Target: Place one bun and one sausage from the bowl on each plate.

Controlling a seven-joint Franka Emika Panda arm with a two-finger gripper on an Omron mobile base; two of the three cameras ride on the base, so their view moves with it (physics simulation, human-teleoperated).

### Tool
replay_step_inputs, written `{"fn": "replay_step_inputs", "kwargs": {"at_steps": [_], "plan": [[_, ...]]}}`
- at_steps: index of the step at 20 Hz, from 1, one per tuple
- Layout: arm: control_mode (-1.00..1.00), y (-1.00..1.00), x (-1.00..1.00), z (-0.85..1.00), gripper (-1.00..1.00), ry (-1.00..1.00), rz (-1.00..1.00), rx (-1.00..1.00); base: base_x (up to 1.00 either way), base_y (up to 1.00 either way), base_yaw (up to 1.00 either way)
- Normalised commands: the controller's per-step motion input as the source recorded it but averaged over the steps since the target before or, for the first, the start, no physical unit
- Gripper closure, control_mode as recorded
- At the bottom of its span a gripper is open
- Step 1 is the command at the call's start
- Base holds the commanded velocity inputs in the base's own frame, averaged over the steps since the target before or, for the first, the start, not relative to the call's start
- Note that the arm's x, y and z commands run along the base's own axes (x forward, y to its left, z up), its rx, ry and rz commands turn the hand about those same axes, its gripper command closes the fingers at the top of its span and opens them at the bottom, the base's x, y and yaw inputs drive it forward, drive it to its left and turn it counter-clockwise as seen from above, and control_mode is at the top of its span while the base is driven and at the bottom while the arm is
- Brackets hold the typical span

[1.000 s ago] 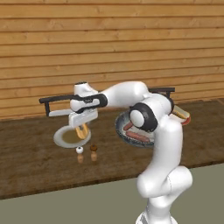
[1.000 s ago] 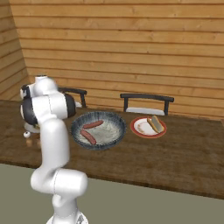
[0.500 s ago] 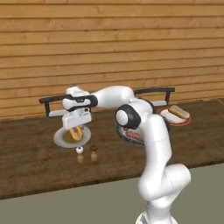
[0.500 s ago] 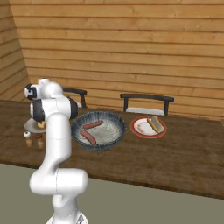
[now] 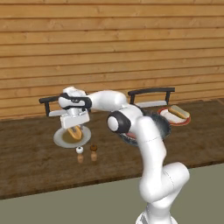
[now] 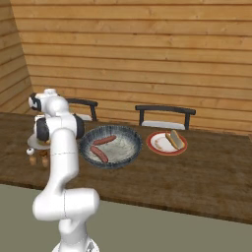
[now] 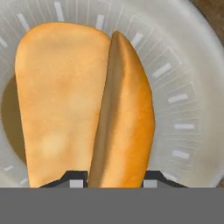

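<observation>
1. Wooden plank walls back a dark worktop (image 6: 206,182) where two chairs stand behind the dishes.
2. My end effector (image 5: 75,127) hangs low over the near plate (image 5: 61,139) at the left end of the worktop, its fingertips (image 7: 75,178) closed narrowly on a bun (image 7: 83,103).
3. From my hand, the bun fills the space above the plate's pale rim (image 7: 183,100); I cannot tell whether it is touching the plate or held just above it.
4. I judge this bun nearly delivered but not released, so the near plate counts as unfinished; I see no sausage on it.
5. Two sausages (image 6: 101,147) lie in the bowl (image 6: 129,134), which sits between the two plates.
6. At the right, the far plate (image 6: 156,147) carries a bun (image 6: 174,139); whether a sausage lies with it is too small to tell.
7. Remaining work, as I read it: let the bun go here, then fetch a sausage from the bowl for this plate, and probably one for the other.
8. Two small shakers (image 5: 86,151) stand just in front of the near plate, near my working path.
</observation>
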Motion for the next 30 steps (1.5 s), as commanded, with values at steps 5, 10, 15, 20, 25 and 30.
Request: {"fn": "replay_step_inputs", "kwargs": {"at_steps": [5, 10, 15, 20, 25, 30], "plan": [[-1.00, -0.15, -0.12, 0.06, -1.00, 0.00, 0.00, 0.00, 0.00, 0.00, 0.00], [-1.00, -0.29, -0.46, 0.19, -1.00, -0.07, 0.00, 0.01, 0.00, 0.00, 0.00], [-1.00, -0.17, -0.55, 0.34, -1.00, -0.16, 0.00, 0.04, 0.00, 0.00, 0.00], [-1.00, -0.56, -0.77, 0.45, -1.00, -0.22, 0.00, 0.12, 0.00, 0.00, 0.00], [-1.00, -0.60, -0.66, 0.03, -1.00, -0.20, 0.00, 0.18, 0.00, 0.00, 0.00], [-1.00, -0.69, -0.43, 0.25, -1.00, -0.03, 0.00, 0.06, 0.00, 0.00, 0.00]]}}
